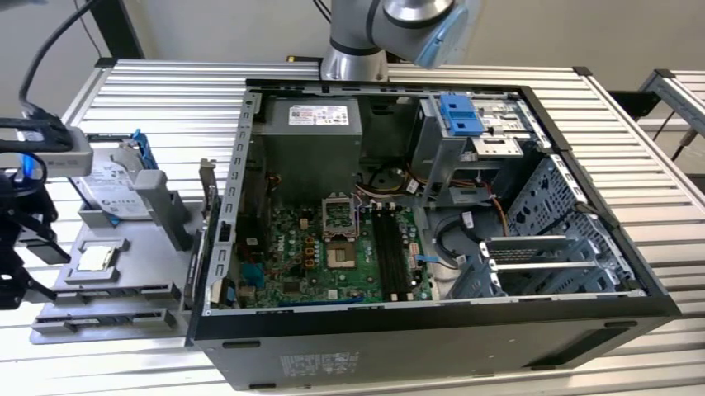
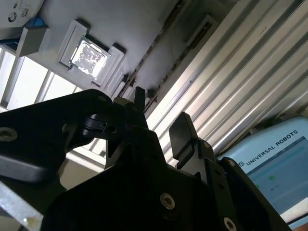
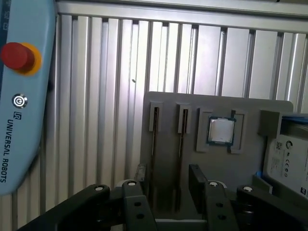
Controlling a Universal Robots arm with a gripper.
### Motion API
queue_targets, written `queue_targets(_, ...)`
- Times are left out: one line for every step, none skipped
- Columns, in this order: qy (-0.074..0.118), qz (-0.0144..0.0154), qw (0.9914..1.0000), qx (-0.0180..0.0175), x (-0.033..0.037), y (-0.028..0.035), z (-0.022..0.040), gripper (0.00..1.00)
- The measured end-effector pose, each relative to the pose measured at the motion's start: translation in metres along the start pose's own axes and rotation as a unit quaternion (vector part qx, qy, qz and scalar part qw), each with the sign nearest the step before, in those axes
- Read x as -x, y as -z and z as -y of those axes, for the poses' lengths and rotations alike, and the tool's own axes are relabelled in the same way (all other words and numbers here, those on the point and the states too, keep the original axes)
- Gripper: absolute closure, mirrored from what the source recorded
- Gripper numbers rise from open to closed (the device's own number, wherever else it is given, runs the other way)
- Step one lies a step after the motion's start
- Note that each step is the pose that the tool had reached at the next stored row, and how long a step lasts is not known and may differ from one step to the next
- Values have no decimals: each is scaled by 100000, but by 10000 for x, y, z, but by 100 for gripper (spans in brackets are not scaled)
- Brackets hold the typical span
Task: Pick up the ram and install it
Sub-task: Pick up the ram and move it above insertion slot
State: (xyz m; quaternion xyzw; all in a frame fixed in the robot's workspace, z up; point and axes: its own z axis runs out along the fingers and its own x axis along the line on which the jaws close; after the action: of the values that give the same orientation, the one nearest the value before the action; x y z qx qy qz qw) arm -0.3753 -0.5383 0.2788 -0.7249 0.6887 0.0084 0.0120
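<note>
While my gripper (image 3: 167,175) hangs over the gray tray (image 3: 216,103), its fingers (image 3: 196,183) stand apart with nothing between them, so the pickup has not been made. I am at the reaching step.

The ram (image 3: 154,144) sits on edge in a narrow groove at the end of the tray farthest from the hard drive (image 3: 288,154). A second groove lies beside it, and the square silver chip (image 3: 221,130) is in the tray's middle. Edge-on, the ram is only a thin dark line, so I take it for the stick rather than swear to it.

My fingertips are near that end of the tray, not touching. By my judgement, the grasp calls for squaring both fingers across one thin edge and closing gently. The computer case (image 1: 441,346), just beside the tray, lies open with its long black slots (image 1: 388,243) in view.
</note>
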Motion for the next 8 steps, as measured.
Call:
queue_targets(3,3,100000,-3,-1,-17,0,0)
queue_targets(2,0,100000,0,-1,-33,0,0)
queue_targets(2,2,100000,-3,-1,-50,0,0)
queue_targets(1,4,100000,-3,-2,-66,0,0)
queue_targets(1,2,100000,-2,-3,-81,0,0)
queue_targets(0,1,100000,-2,-3,-97,-1,0)
queue_targets(-2,3,100000,-5,-4,-113,-1,0)
queue_targets(-2,2,100000,-5,-5,-129,-1,0)
